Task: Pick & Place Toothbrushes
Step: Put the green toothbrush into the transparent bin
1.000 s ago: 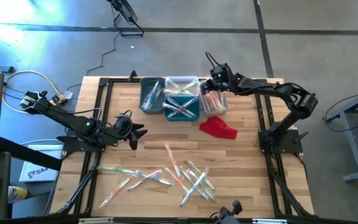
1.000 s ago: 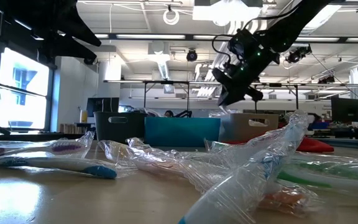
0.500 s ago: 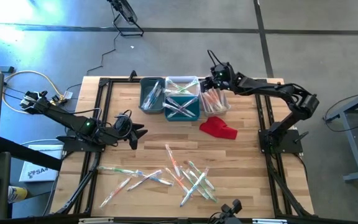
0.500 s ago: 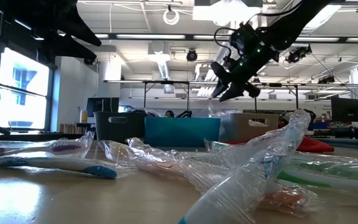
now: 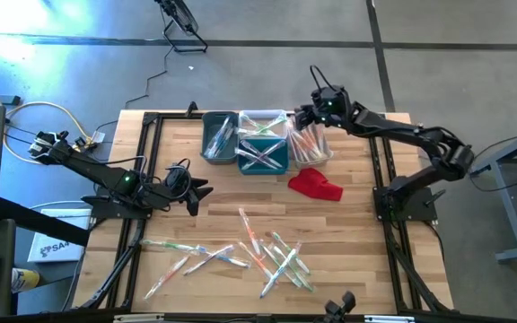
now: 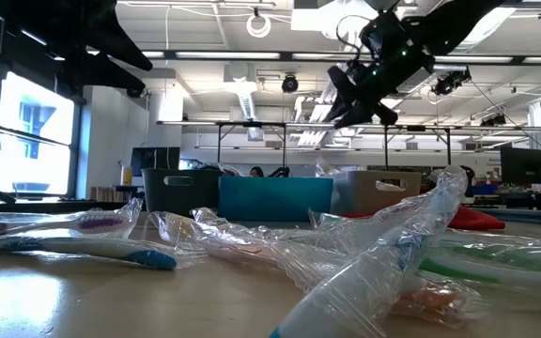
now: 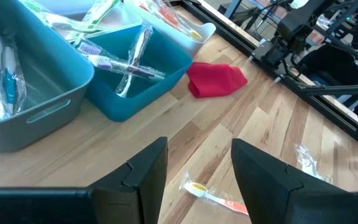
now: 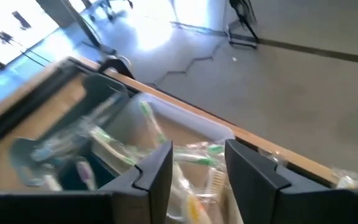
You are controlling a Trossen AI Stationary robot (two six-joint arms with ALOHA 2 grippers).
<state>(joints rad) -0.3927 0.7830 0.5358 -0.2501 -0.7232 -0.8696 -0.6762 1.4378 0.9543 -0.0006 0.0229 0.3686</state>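
1. Two grippers are at work or waiting: the right gripper (image 5: 305, 114) hangs above the white bin (image 5: 311, 146) with fingers spread, pinching nothing.
2. Its fingertips show sharp in the right wrist view, against wrapped toothbrushes in the bins.
3. Left gripper (image 5: 203, 190), fingers parted, waits high above the wooden table's (image 5: 357, 224) left-middle.
4. Loose toothbrushes (image 5: 272, 256) lie scattered near the front edge; the red cloth (image 5: 315, 185) sits beside the bins.

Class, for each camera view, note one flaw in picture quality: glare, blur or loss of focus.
High view: bright glare on the floor at top left. Low view: the nearest wrapped toothbrush is out of focus and shiny, and the window is overexposed. Right wrist view: motion blur smears the bins. Left wrist view: sharp, evenly lit.
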